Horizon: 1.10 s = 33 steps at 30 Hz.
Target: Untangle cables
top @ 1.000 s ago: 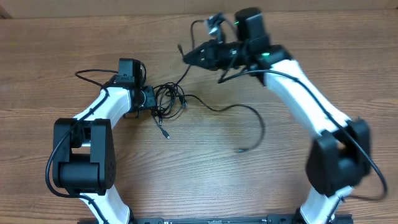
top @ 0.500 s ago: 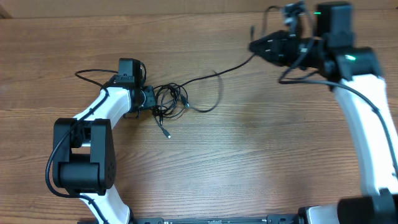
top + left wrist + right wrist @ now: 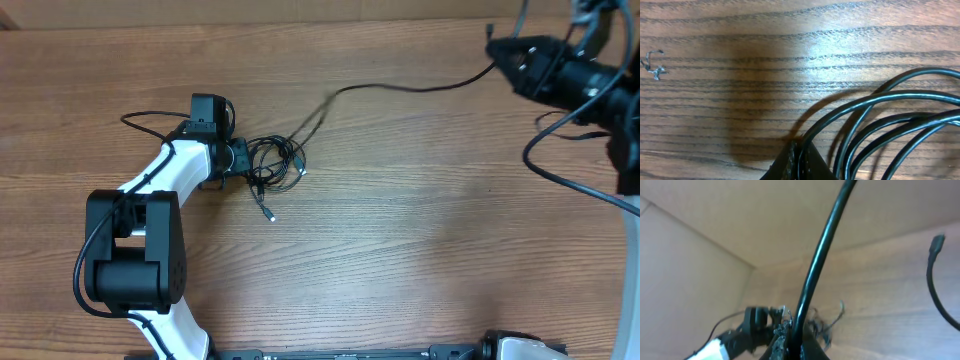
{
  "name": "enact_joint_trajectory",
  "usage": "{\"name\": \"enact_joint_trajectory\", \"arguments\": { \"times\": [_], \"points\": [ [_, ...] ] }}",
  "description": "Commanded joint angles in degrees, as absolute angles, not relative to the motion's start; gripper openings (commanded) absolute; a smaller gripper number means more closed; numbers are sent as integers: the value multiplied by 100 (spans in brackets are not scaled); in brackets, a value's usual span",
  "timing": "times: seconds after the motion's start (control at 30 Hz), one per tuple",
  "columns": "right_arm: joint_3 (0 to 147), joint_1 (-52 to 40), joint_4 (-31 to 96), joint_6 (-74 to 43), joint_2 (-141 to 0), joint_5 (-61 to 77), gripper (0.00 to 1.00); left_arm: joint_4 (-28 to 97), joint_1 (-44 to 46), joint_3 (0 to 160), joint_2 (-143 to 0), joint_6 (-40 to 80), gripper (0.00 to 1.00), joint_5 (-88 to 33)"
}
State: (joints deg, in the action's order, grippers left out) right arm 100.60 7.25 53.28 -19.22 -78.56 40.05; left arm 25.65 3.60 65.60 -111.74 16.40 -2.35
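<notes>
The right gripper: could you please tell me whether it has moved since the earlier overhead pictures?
Yes. The right gripper has swung rightward, away from the unmoved left gripper, drawing one cable out from the bundle.

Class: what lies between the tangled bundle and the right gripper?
One black cable runs from the bundle to the right gripper, over otherwise bare table; overhead view.

Thin black cables point(image 3: 268, 166), partly tangled
</notes>
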Motion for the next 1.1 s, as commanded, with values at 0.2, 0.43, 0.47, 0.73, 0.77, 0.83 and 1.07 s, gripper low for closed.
{"name": "enact_joint_trajectory", "arguments": {
  "times": [0.2, 0.43, 0.47, 0.73, 0.77, 0.83, 1.07],
  "points": [
    [11330, 1461, 5190, -1859, -7518, 3603, 4, 2687, 381, 5927, -12149, 1678, 9, -259],
    [11448, 2093, 4595, -2180, -7404, 3306, 4, 2681, 381, 5927, -12149, 1678, 11, -259],
    [11448, 2143, 4563, -2226, -7404, 3162, 4, 2683, 381, 5927, -12149, 1678, 11, -259],
    [11445, 2902, 4707, -2875, -7404, 235, 4, 2692, 381, 5927, -12149, 1678, 11, -259],
    [11445, 3017, 4707, -2875, -7404, 172, 4, 2692, 381, 5927, -12149, 1678, 11, -259],
    [11445, 3236, 4707, -2875, -7413, 69, 4, 2689, 381, 5927, -12149, 1678, 11, -259],
    [11445, 3793, 4746, -2875, -7590, 3, 4, 2689, 381, 5927, -12149, 1678, 11, -261]
  ]
}}
